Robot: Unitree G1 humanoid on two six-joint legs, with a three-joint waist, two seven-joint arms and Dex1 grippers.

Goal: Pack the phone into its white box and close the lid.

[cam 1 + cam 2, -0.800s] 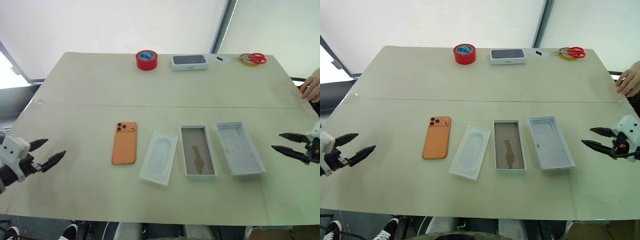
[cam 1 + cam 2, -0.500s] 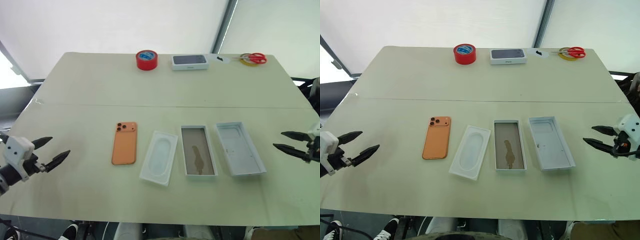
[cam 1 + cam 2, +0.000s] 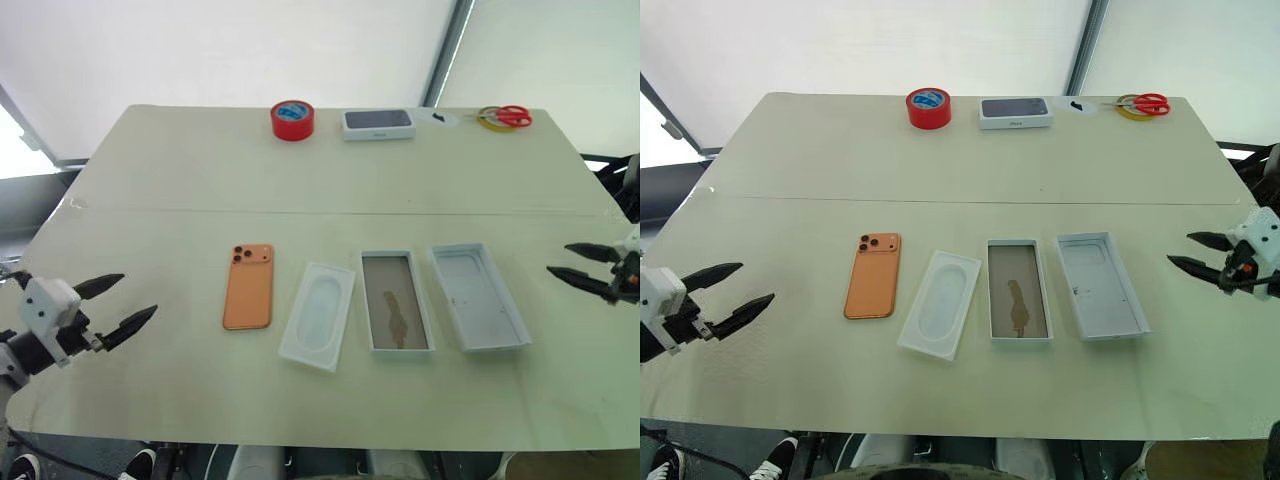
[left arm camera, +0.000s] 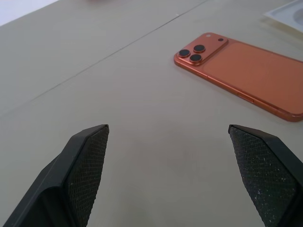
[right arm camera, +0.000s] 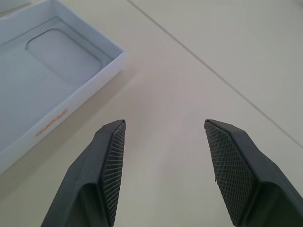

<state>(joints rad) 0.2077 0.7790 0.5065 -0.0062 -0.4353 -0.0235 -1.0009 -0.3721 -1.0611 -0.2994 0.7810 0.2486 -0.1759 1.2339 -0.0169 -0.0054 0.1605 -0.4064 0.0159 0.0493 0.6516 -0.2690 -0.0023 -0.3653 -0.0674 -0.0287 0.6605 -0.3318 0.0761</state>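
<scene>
Head views: your phone [image 3: 249, 286] lies face down on the bench [image 3: 320, 170], left of the insert [image 3: 318, 316], white box [image 3: 397, 315] and upturned lid [image 3: 478, 297]. The left claw [image 3: 112, 306] and right claw [image 3: 1197, 252] hover spread, holding nothing.

Left wrist view: wide-open fingers [image 4: 85, 161]; the phone's bottom end is cut off.

Right wrist view: parted fingers [image 5: 111, 156] beside the lid's corner; its print is too small to read.
</scene>
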